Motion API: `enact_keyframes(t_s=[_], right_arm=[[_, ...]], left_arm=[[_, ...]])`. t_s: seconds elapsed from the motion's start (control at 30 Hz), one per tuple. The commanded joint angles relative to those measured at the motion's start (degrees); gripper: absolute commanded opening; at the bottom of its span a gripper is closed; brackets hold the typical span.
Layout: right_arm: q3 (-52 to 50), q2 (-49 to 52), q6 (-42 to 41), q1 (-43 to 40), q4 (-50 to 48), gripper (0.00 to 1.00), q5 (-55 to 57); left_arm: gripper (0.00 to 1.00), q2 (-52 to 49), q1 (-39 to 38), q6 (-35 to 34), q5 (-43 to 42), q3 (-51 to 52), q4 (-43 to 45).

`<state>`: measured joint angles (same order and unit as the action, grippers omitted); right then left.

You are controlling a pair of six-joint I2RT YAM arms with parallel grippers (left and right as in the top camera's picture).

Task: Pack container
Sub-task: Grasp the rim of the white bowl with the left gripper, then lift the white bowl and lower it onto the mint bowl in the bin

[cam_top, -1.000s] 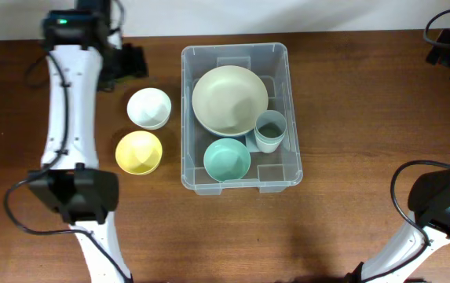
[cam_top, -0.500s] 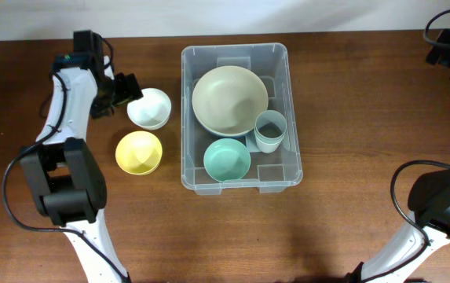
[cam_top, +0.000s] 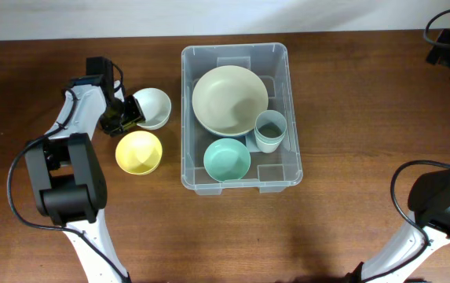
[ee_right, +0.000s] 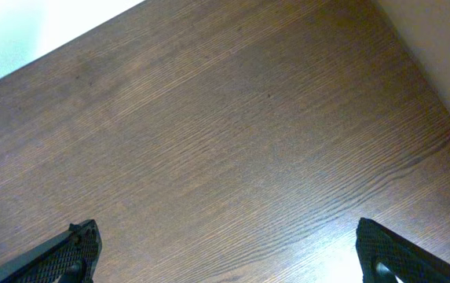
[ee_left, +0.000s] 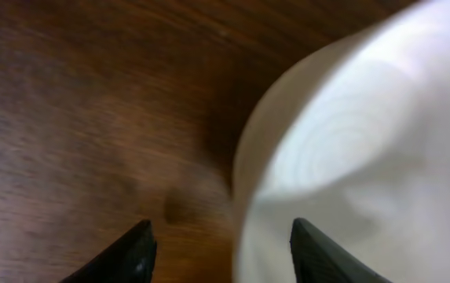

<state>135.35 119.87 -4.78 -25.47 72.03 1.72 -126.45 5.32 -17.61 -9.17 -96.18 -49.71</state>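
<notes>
Left tool (ee_left: pixel 221 253) hangs spread open across the rim of the white bowl (cam_top: pixel 152 107), nothing pinched yet.

One finger sits over the bare worktop (ee_right: pixel 232 118) outside the bowl and the other over its pale inside, so I'd say the wall is lined up between them for a rim grip. Just beside it lies the yellow bowl (cam_top: pixel 138 152), also outside and waiting. Further along, the container (cam_top: pixel 235 49) stands mid-worktop with a cream bowl (cam_top: pixel 229 99), a teal bowl (cam_top: pixel 226 159) and a grey-blue cup (cam_top: pixel 271 130) inside, leaving little spare floor, so stacking looks likely. Farthest off, the right tool (ee_right: pixel 228 255) hovers wide open and empty over the far corner, clear of the work.
</notes>
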Motion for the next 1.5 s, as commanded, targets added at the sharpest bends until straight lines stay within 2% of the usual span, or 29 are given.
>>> enact_keyframes(t_s=[0.0,0.03,0.1,0.17,0.27,0.5,0.63,0.83,0.97,1.07,1.17,1.23,1.33,1.47], right_arm=[[1.16,-0.57,-0.63,-0.04,0.00,0.99,0.46],[1.16,-0.55,-0.63,-0.04,0.00,0.99,0.46],[1.16,-0.57,-0.63,-0.04,0.00,0.99,0.46],[1.16,-0.55,-0.63,-0.04,0.00,0.99,0.46],[1.16,-0.57,-0.63,-0.04,0.00,0.99,0.46],[1.16,-0.55,-0.63,-0.04,0.00,0.99,0.46],[1.16,-0.57,-0.63,-0.04,0.00,0.99,0.46],[1.16,-0.55,-0.63,-0.04,0.00,0.99,0.46],[1.16,-0.57,-0.63,-0.04,0.00,0.99,0.46],[1.16,-0.57,-0.63,-0.04,0.00,0.99,0.46],[1.16,-0.57,-0.63,-0.04,0.00,0.99,0.46],[1.16,-0.57,-0.63,-0.04,0.00,0.99,0.46],[1.16,-0.55,-0.63,-0.04,0.00,0.99,0.46],[1.16,-0.55,-0.63,-0.04,0.00,0.99,0.46]], left_arm=[[0.34,-0.31,-0.07,0.31,2.12,0.48,1.60],[0.29,-0.31,-0.09,0.31,2.12,0.48,2.05],[0.26,-0.31,-0.07,0.31,2.14,0.48,2.89],[0.19,-0.31,-0.07,0.31,2.14,0.48,3.56],[0.01,-0.31,-0.07,0.31,2.12,0.46,5.62],[0.01,-0.28,0.31,0.52,2.14,-1.62,6.40],[0.01,0.37,1.14,0.55,2.14,-12.33,1.22],[0.01,0.48,-3.02,6.69,1.90,-41.05,-22.36],[0.00,0.48,-8.87,10.16,1.90,-50.21,-34.05],[0.01,0.46,-15.85,11.37,1.88,-50.97,-40.83],[0.01,0.31,-23.82,16.02,1.92,-50.16,-43.67],[0.01,0.28,-29.31,16.20,2.19,-48.98,-44.70],[0.01,0.24,-33.81,16.17,3.72,-46.36,-46.99],[0.01,0.24,-35.95,15.91,4.09,-41.64,-46.99]])
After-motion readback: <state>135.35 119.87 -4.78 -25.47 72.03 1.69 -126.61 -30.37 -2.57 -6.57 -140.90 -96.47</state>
